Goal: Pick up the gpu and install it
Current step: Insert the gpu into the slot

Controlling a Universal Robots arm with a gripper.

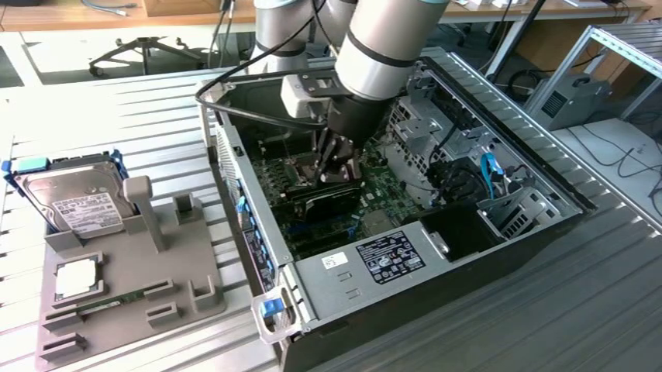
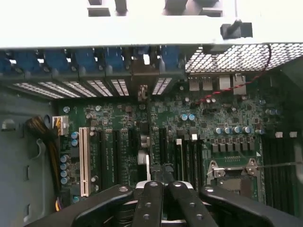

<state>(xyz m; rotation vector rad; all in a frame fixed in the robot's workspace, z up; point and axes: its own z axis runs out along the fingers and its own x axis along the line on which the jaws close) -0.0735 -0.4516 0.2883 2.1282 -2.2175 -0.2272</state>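
Nearest the exterior camera, the open computer case [image 1: 342,288] fills the centre and right of the frame. The robot arm [image 1: 388,46] reaches down into it from the top edge. A grey parts tray [image 1: 135,263] sits at lower left, and a silver hard drive [image 1: 73,198] stands at its upper end. The gpu [image 1: 322,200] stands on edge on the motherboard in mid-frame. The gripper [image 1: 336,164] is right above it with its fingers [image 2: 150,198] drawn together. Whether they pinch the card cannot be told.
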